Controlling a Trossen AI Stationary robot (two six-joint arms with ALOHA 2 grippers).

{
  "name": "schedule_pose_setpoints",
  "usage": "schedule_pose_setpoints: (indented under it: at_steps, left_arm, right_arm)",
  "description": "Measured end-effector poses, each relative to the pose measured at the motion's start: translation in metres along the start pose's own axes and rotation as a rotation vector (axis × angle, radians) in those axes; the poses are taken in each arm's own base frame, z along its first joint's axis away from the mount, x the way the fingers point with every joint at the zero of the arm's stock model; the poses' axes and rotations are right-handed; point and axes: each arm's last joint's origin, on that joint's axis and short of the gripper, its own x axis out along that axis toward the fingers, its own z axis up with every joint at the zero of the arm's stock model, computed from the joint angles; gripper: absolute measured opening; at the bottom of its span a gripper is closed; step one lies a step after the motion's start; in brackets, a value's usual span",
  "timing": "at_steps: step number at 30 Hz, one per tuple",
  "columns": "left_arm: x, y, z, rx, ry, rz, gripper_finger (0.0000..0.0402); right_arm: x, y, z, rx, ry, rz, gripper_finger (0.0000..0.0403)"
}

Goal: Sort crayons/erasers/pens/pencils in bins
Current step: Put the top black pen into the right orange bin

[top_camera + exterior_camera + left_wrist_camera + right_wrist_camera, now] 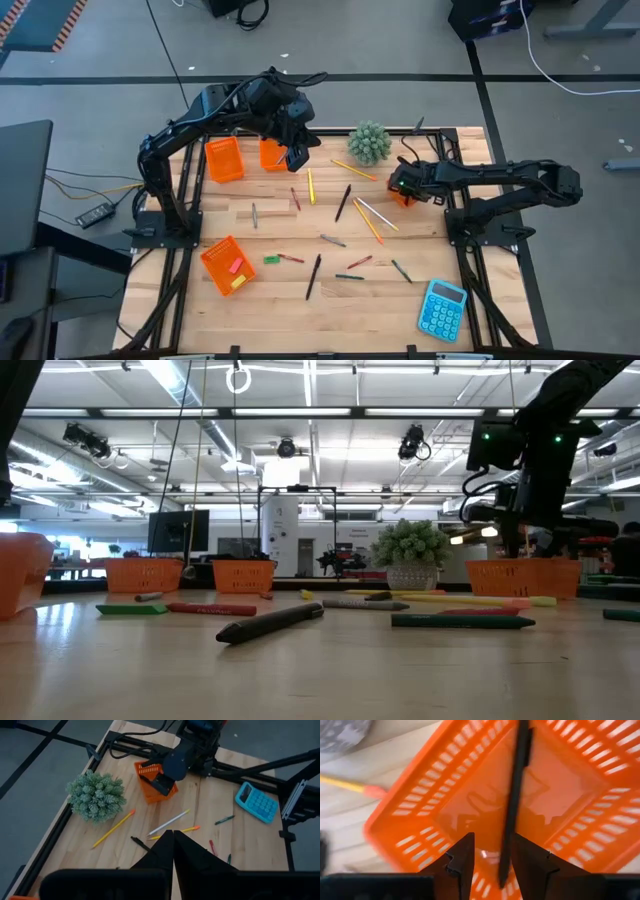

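Right wrist view: black pen (515, 795) over empty orange bin (470, 785).

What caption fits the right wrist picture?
Right gripper, fingers apart, over an orange bin with a black pen between them.

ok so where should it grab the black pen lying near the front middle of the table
Grip the black pen at mid-length, from straight above, fingers closing across its thin shaft. It lies flat, slightly angled, with bare wood either side. The nearest items, a red crayon and a green crayon, lie apart from it.
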Motion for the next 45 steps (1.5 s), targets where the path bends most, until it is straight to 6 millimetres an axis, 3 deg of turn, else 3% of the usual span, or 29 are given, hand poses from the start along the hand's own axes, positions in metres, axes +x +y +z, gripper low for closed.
schedule_pose_setpoints:
  at_steps: [8,13,18,23,32,38,45]
  left_arm:
    - [-0.001,0.007,-0.008,0.074,0.083,0.018,0.0021]
    - [-0.002,0.014,-0.008,0.071,0.088,0.035,0.0013]
    - [-0.003,0.021,-0.007,0.075,0.082,0.065,0.0018]
    - [-0.006,0.029,-0.005,0.081,0.056,0.098,0.0021]
    - [-0.027,0.032,-0.009,0.097,0.05,0.124,0.0007]
    - [-0.036,0.033,-0.014,0.033,0.082,0.154,0.0032]
    - [-0.042,0.031,-0.016,-0.014,0.073,0.157,0.0019]
  right_arm:
    - [-0.022,0.023,0.001,-0.128,-0.01,0.104,0.0131]
    - [-0.041,0.047,0.0,-0.273,-0.074,0.272,0.0131]
    - [-0.046,0.064,-0.004,-0.268,0.021,0.419,0.0131]
    - [-0.045,0.094,-0.006,-0.33,0.071,0.419,0.0131]
    - [-0.014,0.154,-0.02,-0.453,0.203,0.293,0.0131]
    - [0.015,0.163,-0.027,-0.163,0.317,0.111,0.0131]
    - [0.024,0.166,-0.028,-0.069,0.313,0.098,0.0131]
